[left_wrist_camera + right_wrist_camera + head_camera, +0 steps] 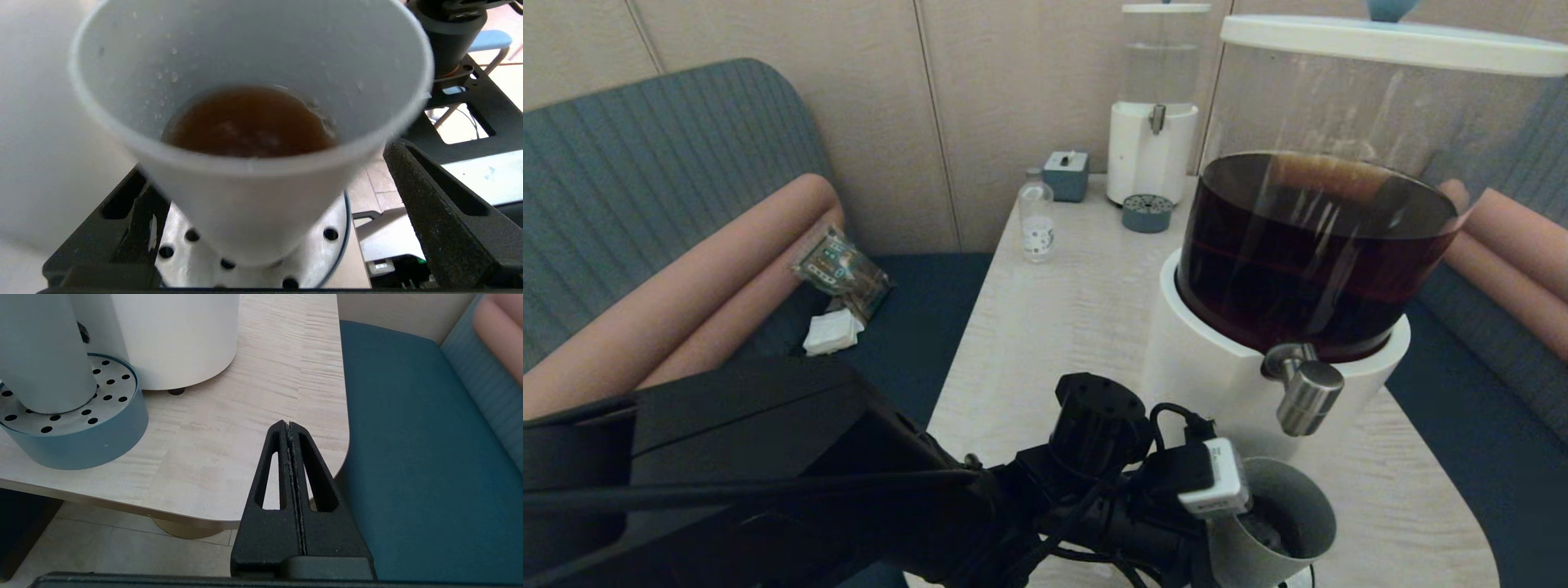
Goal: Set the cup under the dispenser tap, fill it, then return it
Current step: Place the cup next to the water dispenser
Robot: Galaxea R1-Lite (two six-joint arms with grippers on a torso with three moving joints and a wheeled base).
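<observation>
Off the table's nine o'clock side, on the sofa (645,180), a snack packet (840,268) lies with a white wad (832,333) just beside it. From seven o'clock the left arm reaches across the table (1054,327) toward its near edge. At the far end, around eleven o'clock, a clear bottle (1037,222) stands upright, with a small grey-blue box (1067,175) behind it. At twelve o'clock is the smaller dispenser (1152,155), its round drain tray (1147,214) in front of it.

Toward three o'clock the large dispenser (1282,343) rises on its white base, its tank partly filled with dark brown liquid. The dispenser tap (1308,398) juts from the base toward the near edge. The cup (1286,523) stands upright near five o'clock, on a perforated drip tray (337,228) just in front of the white base. The tap is at the cup's twelve o'clock and higher. Brown liquid covers the cup's bottom, and droplets cling to its inner wall.

The left gripper (265,163) is spread around the cup, one finger on each side. A gap shows between the cup and one of the fingers (433,212), so it is not clamped.

By the table's rounded near corner, at the cup's three o'clock, the right gripper (289,428) hangs with its fingers pressed together and nothing between them.
</observation>
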